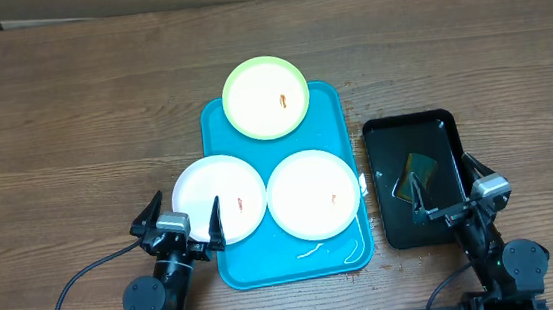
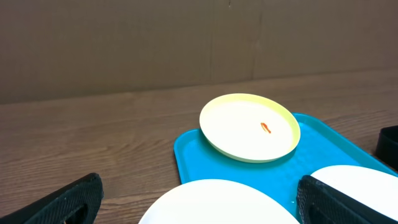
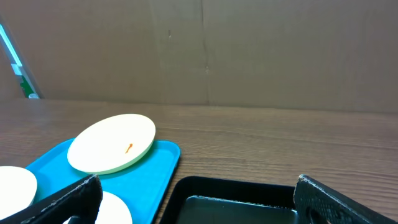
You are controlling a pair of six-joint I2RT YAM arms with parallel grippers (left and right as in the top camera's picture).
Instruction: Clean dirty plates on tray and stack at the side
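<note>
Brown wood-grain counter (image 1: 52,114): base surface, carrying all items listed below.

Large bright turquoise rectangular plastic tray (image 1: 266,261): at centre of counter, long side running away from the arms. Rounded corners, raised rim.

Smaller black rectangular tray (image 1: 386,145): just right of the turquoise tray, separated by a narrow strip of counter.

Round flat plate with pale yellow-green rim (image 1: 267,98): at far end of the turquoise tray, overhanging the far rim. Single orange-red smear (image 1: 283,101) near centre.

Round flat white plate, left (image 1: 218,198): on near-left part of the turquoise tray, overhanging the left rim. Small orange-red mark on right half.

Round flat white plate, right (image 1: 313,194): on near-right part of the turquoise tray, just beside the left white plate; contact between the two not determinable. Small orange-red mark a little right of centre.

Left hand (image 1: 181,215): fingers spread wide apart. Outer finger above bare counter, inner finger above near edge of the left white plate; contact with plate not determinable.

Right hand (image 1: 445,188): fingers spread wide apart, above near half of the black tray.

Small flat greenish-yellow piece (image 1: 418,171): inside the black tray, near the right hand's inner finger.

Thin white strip (image 1: 310,251): on near end of the turquoise tray.
</note>
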